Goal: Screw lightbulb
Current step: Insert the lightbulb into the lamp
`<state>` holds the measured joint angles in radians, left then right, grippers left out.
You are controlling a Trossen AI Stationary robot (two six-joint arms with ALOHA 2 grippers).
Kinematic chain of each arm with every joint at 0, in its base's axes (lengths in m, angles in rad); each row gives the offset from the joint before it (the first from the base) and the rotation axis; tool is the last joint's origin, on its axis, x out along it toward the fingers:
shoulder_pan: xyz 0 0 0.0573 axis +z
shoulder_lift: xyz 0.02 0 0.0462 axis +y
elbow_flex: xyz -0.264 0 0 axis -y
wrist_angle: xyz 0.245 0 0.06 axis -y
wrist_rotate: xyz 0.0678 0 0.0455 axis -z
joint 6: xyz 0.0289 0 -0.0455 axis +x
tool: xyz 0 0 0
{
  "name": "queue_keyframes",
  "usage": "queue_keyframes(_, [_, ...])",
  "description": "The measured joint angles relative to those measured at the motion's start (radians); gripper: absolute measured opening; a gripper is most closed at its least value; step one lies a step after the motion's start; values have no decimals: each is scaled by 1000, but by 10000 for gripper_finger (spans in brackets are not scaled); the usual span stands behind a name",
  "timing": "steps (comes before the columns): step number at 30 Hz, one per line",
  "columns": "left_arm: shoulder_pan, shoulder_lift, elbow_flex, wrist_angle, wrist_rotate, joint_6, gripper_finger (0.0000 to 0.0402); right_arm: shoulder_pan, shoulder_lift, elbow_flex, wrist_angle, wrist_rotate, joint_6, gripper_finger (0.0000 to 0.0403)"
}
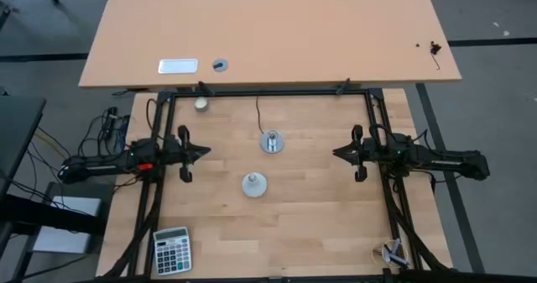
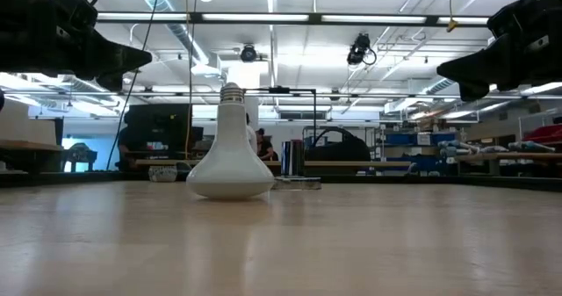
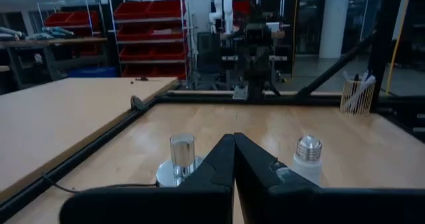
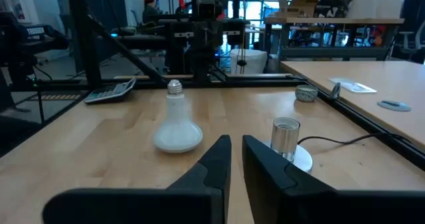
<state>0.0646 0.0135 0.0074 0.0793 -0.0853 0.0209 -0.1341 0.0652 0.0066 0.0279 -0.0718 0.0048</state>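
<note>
The white lightbulb (image 1: 254, 185) stands on its wide dome face near the table's middle, screw base up. It also shows in the low view (image 2: 230, 160), the left wrist view (image 3: 307, 159) and the right wrist view (image 4: 176, 126). The silver socket disc (image 1: 271, 142) with its upright holder lies just beyond it, and its thin black cord runs toward the far edge. My left gripper (image 1: 205, 151) hovers at the left, shut and empty, pointing toward the table's right edge. My right gripper (image 1: 336, 153) hovers at the right, pointing toward the left edge, empty, its fingers shut to a thin slit.
A small cream squat cylinder (image 1: 201, 103) lies at the far left by the black frame. A calculator (image 1: 172, 250) lies at the near left corner, and a small object (image 1: 393, 252) at the near right. A second tabletop (image 1: 268, 31) stands beyond the far frame rail.
</note>
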Motion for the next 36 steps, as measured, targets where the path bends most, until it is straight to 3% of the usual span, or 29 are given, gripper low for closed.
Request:
queue_keyframes(13, [0,0,0,195,0,-60,12,0,0,0,0,0,0,48])
queue_keyframes(18, [0,3,0,275,8,-152,12,0,0,0,0,0,0,48])
queue_keyframes(22, [-1,11,0,305,90,-179,15,0,0,0,0,0,0,48])
queue_keyframes(36, [-1,255,0,411,175,-318,135,0,0,0,1,0,0,48])
